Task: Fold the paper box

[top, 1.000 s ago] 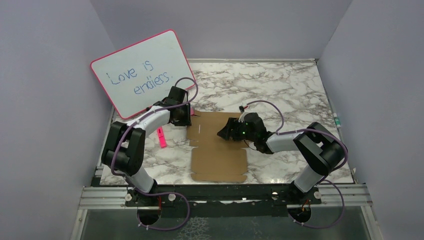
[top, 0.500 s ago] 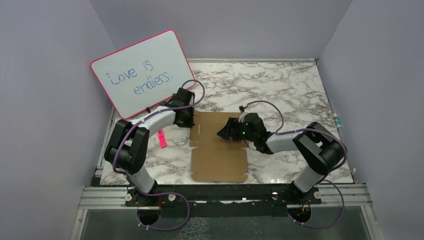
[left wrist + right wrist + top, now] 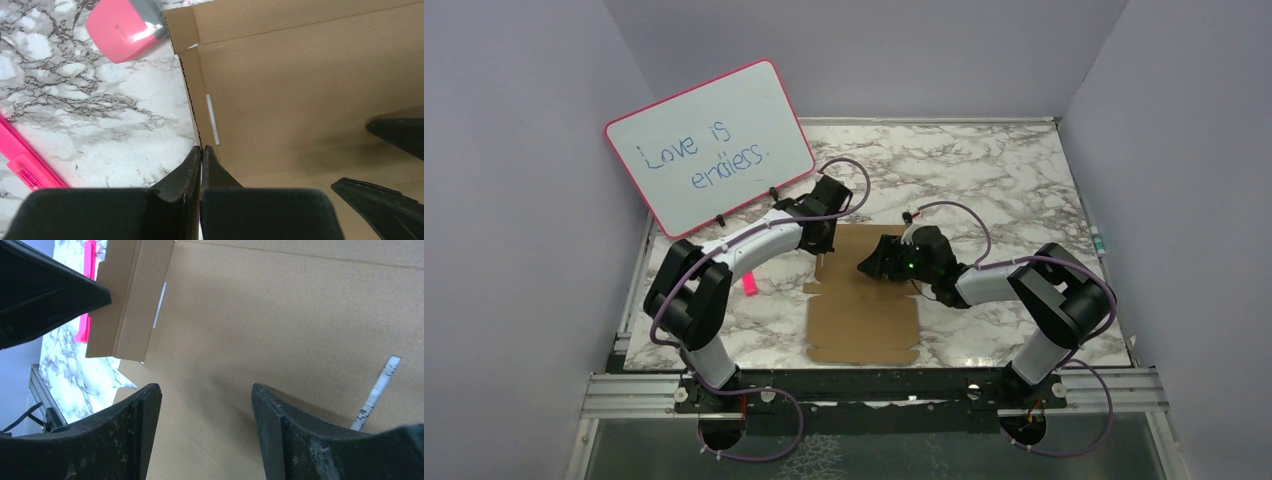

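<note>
Cardboard, the flat brown paper box point(image 3: 861, 295), is lying mostly unfolded, its left side flap folded up, in the lower middle of the top view on the marbled bench point(image 3: 984, 180). The left hand point(image 3: 201, 150) is clenching fully, its fingers pressing together with nothing showing between them and their tips sitting right at the box's left edge. The right hand point(image 3: 205, 387) is standing released, fingers spread wide over the box's upper part (whether they are touching it is unclear). A pink-framed whiteboard point(image 3: 709, 145) is standing tilted in the upper left, and a pink pen-like thing point(image 3: 749, 283) is lying left of the box.
</note>
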`<action>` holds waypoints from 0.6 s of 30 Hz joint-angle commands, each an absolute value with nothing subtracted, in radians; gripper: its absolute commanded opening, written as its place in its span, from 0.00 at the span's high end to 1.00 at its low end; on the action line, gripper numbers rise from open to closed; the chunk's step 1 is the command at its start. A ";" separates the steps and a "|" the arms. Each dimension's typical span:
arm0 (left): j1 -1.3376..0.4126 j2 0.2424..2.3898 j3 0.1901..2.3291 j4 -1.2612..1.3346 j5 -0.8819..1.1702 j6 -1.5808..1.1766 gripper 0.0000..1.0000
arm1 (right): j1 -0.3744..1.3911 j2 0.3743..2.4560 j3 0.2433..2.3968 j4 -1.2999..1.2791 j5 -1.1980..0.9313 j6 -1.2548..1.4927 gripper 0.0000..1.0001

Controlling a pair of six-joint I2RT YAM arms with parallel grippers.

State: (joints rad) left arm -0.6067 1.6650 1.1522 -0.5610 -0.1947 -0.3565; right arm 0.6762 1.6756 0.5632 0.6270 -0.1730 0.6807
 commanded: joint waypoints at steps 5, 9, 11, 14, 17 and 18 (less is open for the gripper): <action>-0.720 1.760 1.265 -0.634 -0.269 -0.382 0.94 | 0.686 1.702 0.535 0.571 -0.163 0.684 0.28; -0.741 1.790 1.289 -0.658 -0.300 -0.382 0.88 | 0.686 1.695 0.532 0.568 -0.160 0.683 0.27; -0.749 1.798 1.294 -0.664 -0.309 -0.385 0.85 | 0.686 1.691 0.532 0.568 -0.157 0.683 0.28; -0.761 1.808 1.301 -0.666 -0.314 -0.387 0.80 | 0.685 1.688 0.531 0.568 -0.155 0.684 0.27; -0.774 1.814 1.307 -0.666 -0.314 -0.391 0.78 | 0.685 1.679 0.529 0.566 -0.152 0.683 0.27; -0.777 1.816 1.308 -0.666 -0.314 -0.391 0.78 | 0.685 1.673 0.529 0.562 -0.147 0.681 0.27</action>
State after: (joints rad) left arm -0.7532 1.8023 1.2808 -0.6392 -0.3084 -0.3737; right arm 0.6762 1.6745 0.5613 0.6281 -0.1719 0.6807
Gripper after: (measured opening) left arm 0.211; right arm 0.725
